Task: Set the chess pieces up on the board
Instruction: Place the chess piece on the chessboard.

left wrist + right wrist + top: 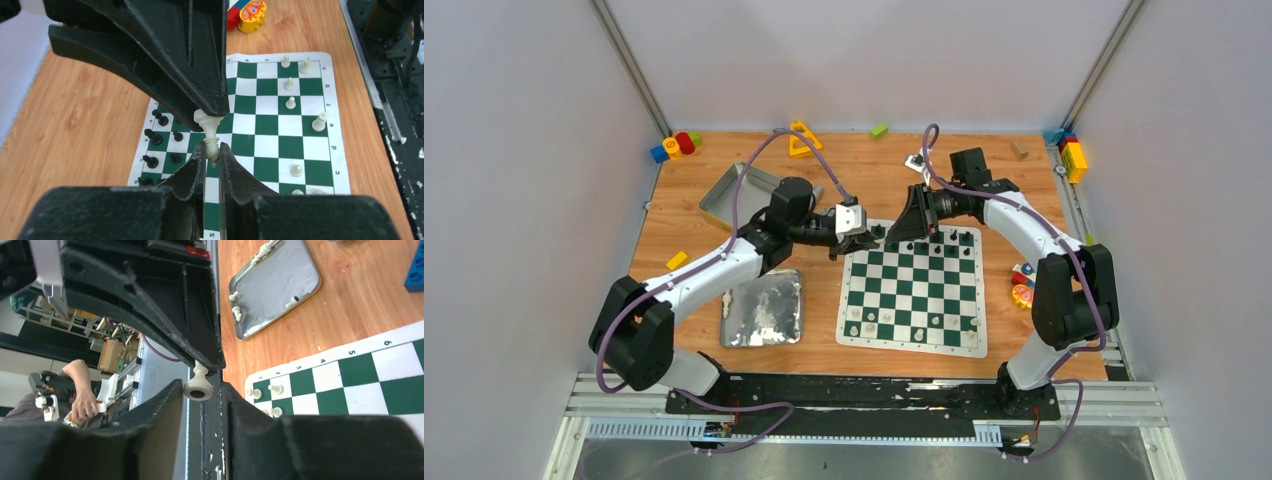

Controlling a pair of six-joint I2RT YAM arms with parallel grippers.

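Grip lay with the left gripper [213, 151], its jaws pressed on the narrow head end of a cream-white plastic chess piece [209, 134]. We saw the piece hanging roughly level in the air, its long axis running gripper to gripper. Its round base pointed toward the right gripper [202, 392], whose jaws stood parted around that base with a gap showing. Both tips met above the far left corner of the green-and-white checkered board [911, 300], beside the black chessmen [944, 240]. We judged the middle rows the open room; the silver metal tray [762, 308] lay well left.
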